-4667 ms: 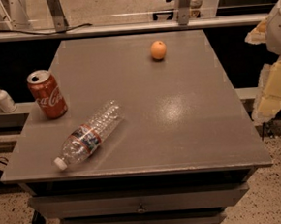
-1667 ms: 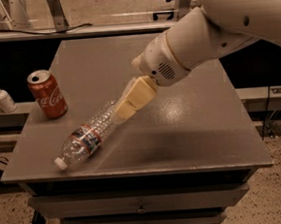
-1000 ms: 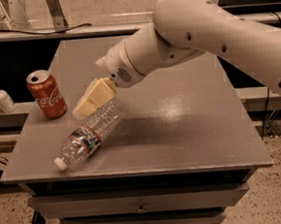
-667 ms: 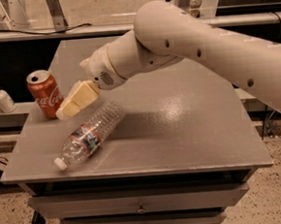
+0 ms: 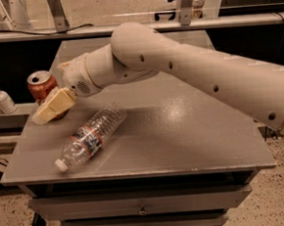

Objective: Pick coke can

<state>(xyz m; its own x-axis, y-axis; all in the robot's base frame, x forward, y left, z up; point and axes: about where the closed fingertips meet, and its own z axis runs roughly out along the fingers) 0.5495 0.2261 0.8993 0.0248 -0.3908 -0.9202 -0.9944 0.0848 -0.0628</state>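
Note:
The coke can (image 5: 39,83) is a red can with a silver top, standing upright near the left edge of the grey table (image 5: 192,130). My gripper (image 5: 49,108) is cream-coloured, at the end of the white arm (image 5: 178,68) that reaches in from the right. It sits right in front of the can and covers its lower part. I cannot tell whether it touches the can.
A clear plastic bottle with a red label (image 5: 90,136) lies on its side just right of and below the gripper, cap toward the front left corner. A small white pump bottle (image 5: 2,98) stands on a ledge left of the table. Drawers run under the tabletop.
The arm has swung in from the right and leftward across the table, passing over the bottle. The gripper is now at the can. The can and the bottle have not moved.

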